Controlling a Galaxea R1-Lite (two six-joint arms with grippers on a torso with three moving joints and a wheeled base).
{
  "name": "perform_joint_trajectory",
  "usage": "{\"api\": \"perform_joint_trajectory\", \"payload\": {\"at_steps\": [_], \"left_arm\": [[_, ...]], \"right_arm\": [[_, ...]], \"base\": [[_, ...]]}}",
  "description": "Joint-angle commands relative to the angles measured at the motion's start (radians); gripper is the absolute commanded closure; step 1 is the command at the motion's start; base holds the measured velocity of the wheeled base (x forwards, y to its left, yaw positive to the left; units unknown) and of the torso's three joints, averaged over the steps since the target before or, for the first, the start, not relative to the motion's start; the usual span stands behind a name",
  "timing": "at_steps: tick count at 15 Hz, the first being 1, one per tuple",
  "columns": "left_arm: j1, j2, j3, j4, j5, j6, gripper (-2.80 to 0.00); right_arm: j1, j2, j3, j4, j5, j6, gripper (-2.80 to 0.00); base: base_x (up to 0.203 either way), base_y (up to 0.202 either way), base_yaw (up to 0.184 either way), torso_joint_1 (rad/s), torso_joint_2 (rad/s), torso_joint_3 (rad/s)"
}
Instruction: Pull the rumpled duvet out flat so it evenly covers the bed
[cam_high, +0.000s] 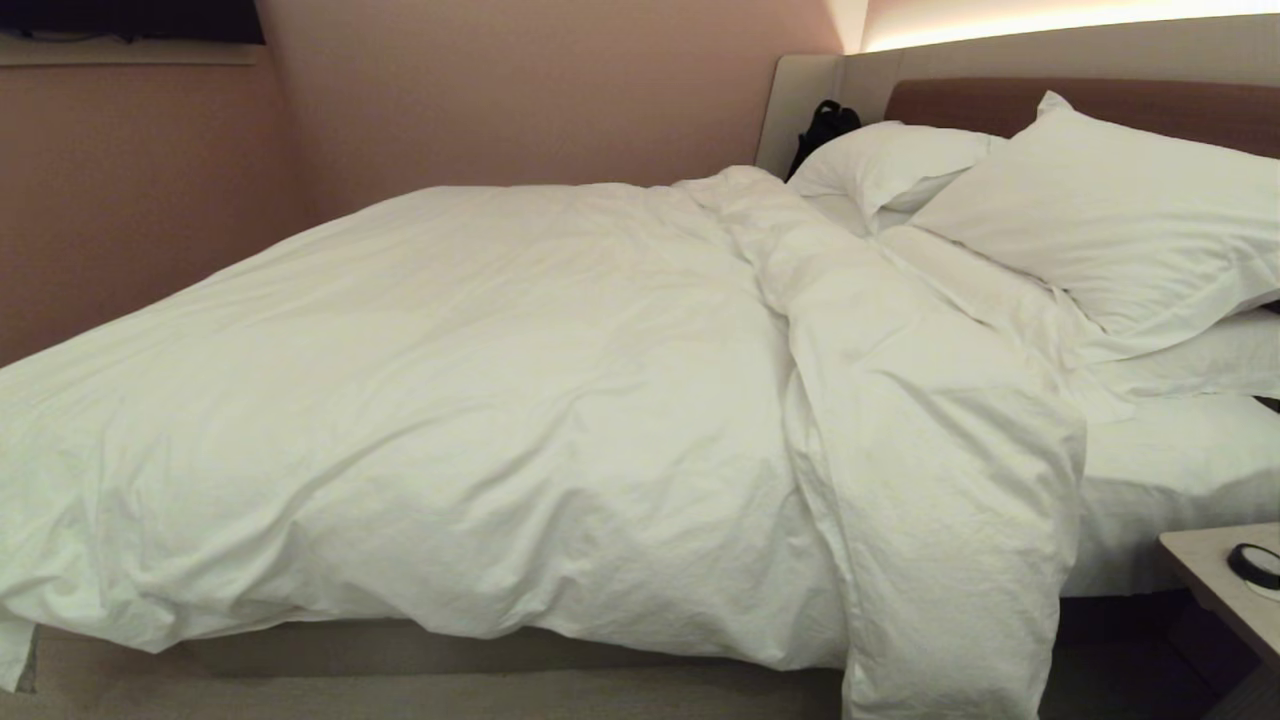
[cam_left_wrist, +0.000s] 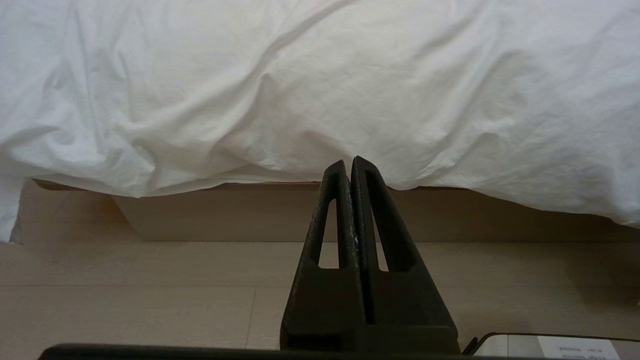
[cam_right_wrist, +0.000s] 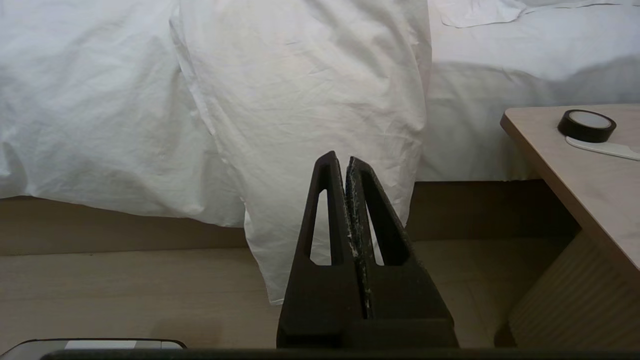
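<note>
The white duvet (cam_high: 480, 400) lies rumpled over the bed (cam_high: 1180, 470). Its head-end edge is folded back in a thick ridge, and one corner hangs over the near side toward the floor (cam_high: 950, 620). Bare sheeted mattress shows near the pillows. Neither arm appears in the head view. My left gripper (cam_left_wrist: 349, 162) is shut and empty, well above the floor, short of the duvet's hanging edge (cam_left_wrist: 320, 100). My right gripper (cam_right_wrist: 340, 159) is also shut and empty, pointing at the hanging duvet corner (cam_right_wrist: 310, 125) without touching it.
Two white pillows (cam_high: 1100, 210) lean on the brown headboard (cam_high: 960, 100), with a black bag (cam_high: 825, 125) beside them. A bedside table (cam_high: 1220, 580) holding a roll of black tape (cam_right_wrist: 586, 125) stands at the right. A pink wall runs behind the bed. Pale floor (cam_left_wrist: 150, 290) lies before the bed base.
</note>
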Motion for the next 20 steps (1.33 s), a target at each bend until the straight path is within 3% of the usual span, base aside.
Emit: {"api": "perform_joint_trajectory", "payload": {"at_steps": [1, 6, 20], "left_arm": [[0.001, 0.000, 0.000, 0.000, 0.000, -0.004, 0.00], [0.001, 0.000, -0.001, 0.000, 0.013, -0.017, 0.00], [0.001, 0.000, -0.001, 0.000, 0.014, -0.017, 0.00]], "right_arm": [[0.002, 0.000, 0.000, 0.000, 0.000, 0.000, 0.00], [0.000, 0.000, 0.000, 0.000, 0.000, 0.000, 0.00], [0.000, 0.000, 0.000, 0.000, 0.000, 0.000, 0.00]], "base": [[0.000, 0.000, 0.000, 0.000, 0.00, 0.000], [0.001, 0.048, -0.001, 0.002, 0.00, 0.000], [0.000, 0.195, 0.000, 0.002, 0.00, 0.002]]}}
